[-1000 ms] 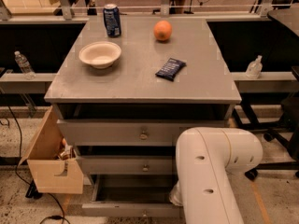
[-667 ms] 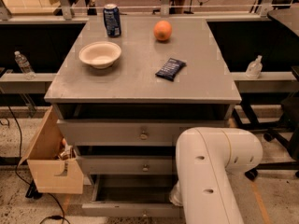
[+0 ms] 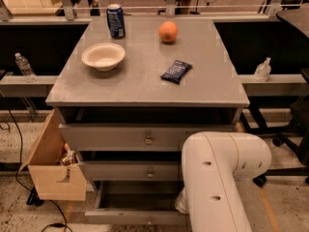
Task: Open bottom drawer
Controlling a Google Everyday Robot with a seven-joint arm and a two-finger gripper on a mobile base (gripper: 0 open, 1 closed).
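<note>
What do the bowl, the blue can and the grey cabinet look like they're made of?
Bowl: probably paper or foam, matte cream, thick soft rim. Can: likely aluminium, printed blue with a shiny silver top. Cabinet: seemingly painted metal or laminate, flat grey with faint sheen. The gripper is out of sight behind the white arm by the bottom drawer.

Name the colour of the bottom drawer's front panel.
Grey bottom drawer, camera view; gripper hidden behind white arm.
</note>
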